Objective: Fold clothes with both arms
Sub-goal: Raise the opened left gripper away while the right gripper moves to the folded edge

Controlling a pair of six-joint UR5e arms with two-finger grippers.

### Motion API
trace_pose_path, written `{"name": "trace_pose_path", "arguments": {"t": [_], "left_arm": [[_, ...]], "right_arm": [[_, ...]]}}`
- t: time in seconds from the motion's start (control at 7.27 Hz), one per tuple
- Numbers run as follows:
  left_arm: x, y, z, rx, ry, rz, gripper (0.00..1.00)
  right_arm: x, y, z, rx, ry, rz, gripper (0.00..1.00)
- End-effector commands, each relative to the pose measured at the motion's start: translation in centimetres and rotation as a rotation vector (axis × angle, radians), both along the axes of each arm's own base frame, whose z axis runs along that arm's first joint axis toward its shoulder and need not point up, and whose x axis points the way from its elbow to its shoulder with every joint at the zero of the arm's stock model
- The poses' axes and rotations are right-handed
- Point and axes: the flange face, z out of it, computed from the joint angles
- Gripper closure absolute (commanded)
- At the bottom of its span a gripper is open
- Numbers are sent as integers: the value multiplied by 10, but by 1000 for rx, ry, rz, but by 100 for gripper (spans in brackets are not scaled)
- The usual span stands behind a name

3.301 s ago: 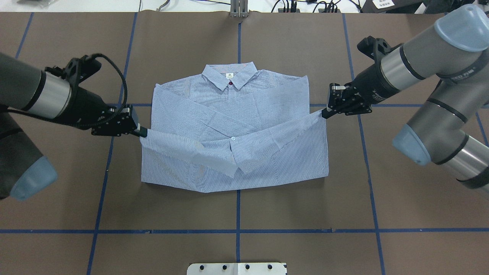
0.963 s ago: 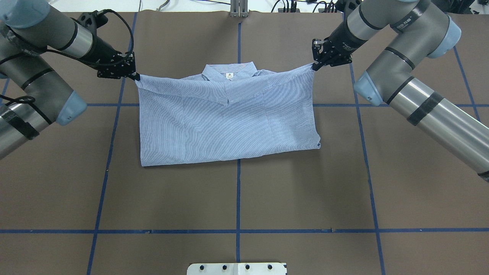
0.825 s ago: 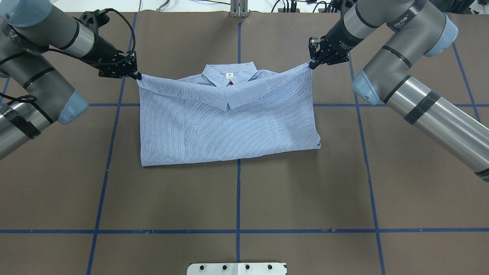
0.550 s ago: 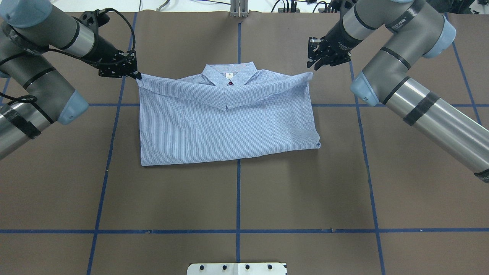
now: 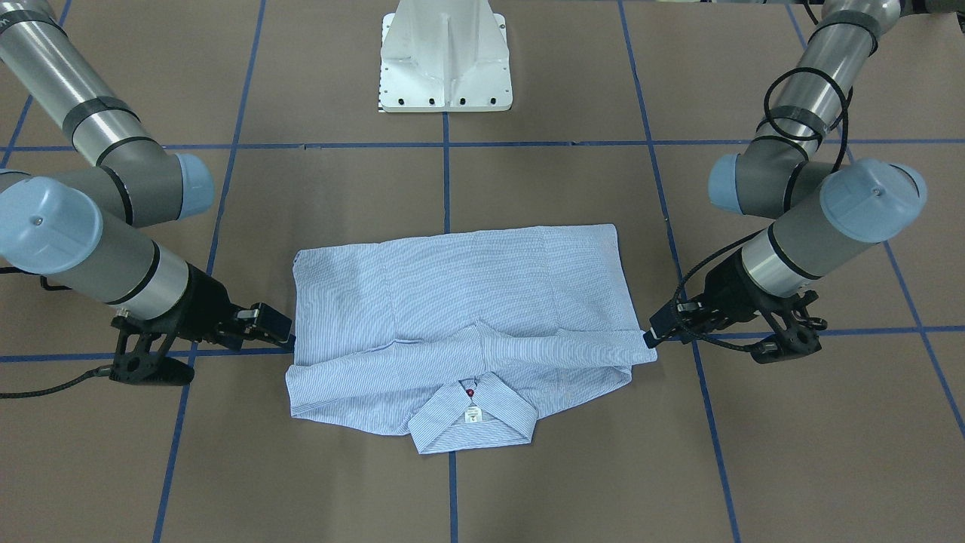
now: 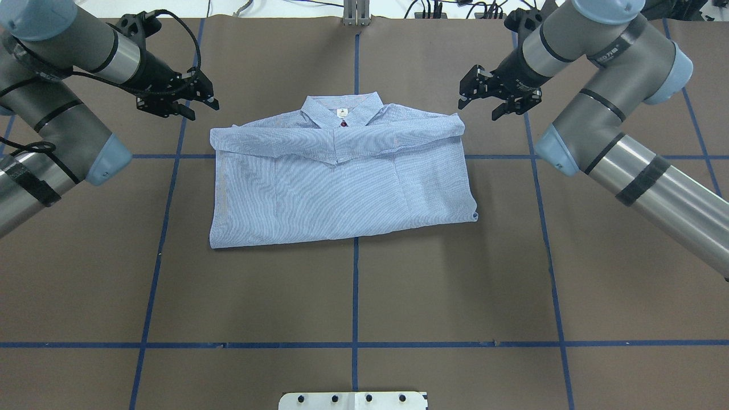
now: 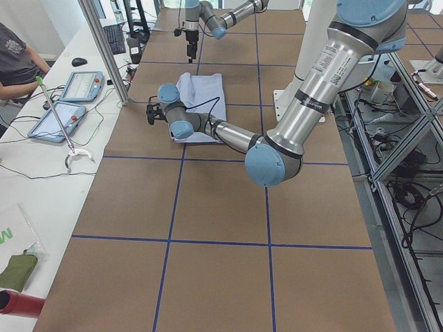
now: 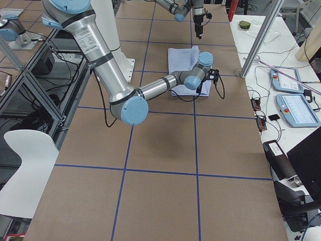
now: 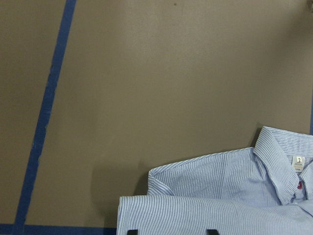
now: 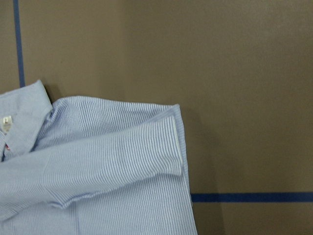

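Note:
The light blue striped shirt (image 6: 342, 176) lies folded in a flat rectangle on the brown table, its collar and white label (image 6: 342, 112) at the far edge. A folded-over layer crosses just below the collar. My left gripper (image 6: 200, 111) hovers open just beyond the shirt's far left corner, holding nothing. My right gripper (image 6: 479, 110) stands open off the far right corner, also holding nothing. In the front-facing view the left gripper (image 5: 650, 335) and right gripper (image 5: 286, 332) sit beside the shirt's (image 5: 460, 317) side edges. The wrist views show each shirt corner (image 9: 146, 196) (image 10: 171, 147) lying free.
Blue tape lines (image 6: 355, 285) divide the brown table into squares. The white pedestal base (image 5: 445, 56) stands at the robot's side. A person (image 7: 17, 66) sits by tablets (image 7: 76, 86) on a side bench. A white chair (image 8: 25, 165) stands off the table.
Both grippers carried the shirt's near half up and over toward the collar. The right gripper opened first, then the left; the released corners dropped flat and both grippers drew back.

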Motion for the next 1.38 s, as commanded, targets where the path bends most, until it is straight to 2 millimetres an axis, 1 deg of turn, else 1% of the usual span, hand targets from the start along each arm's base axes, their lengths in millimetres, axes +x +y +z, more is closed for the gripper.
{"name": "trace_pose_path", "arguments": {"t": [0.0, 0.28, 0.55, 0.69, 0.83, 0.96, 1.1, 1.24], "left_arm": [[-2, 2, -9, -23, 17, -19, 1], [-7, 7, -21, -27, 35, -32, 1], [-11, 13, -36, -30, 57, -46, 1], [-12, 17, -44, -35, 70, -50, 1], [-13, 18, -48, -36, 75, -52, 1], [-14, 18, -48, -37, 75, -54, 1], [-15, 19, -49, -34, 77, -54, 1], [-15, 20, -50, -33, 78, -54, 1]], "right_arm": [[-24, 50, 24, 6, 27, -43, 0], [-30, 85, 30, 17, 30, -72, 0], [-60, 108, 35, 22, 55, -103, 0], [-64, 112, 36, 21, 56, -113, 2], [-67, 113, 38, 17, 61, -118, 8], [-72, 115, 38, 16, 62, -126, 24], [-74, 116, 35, 19, 60, -129, 47], [-77, 117, 32, 21, 56, -133, 76]]}}
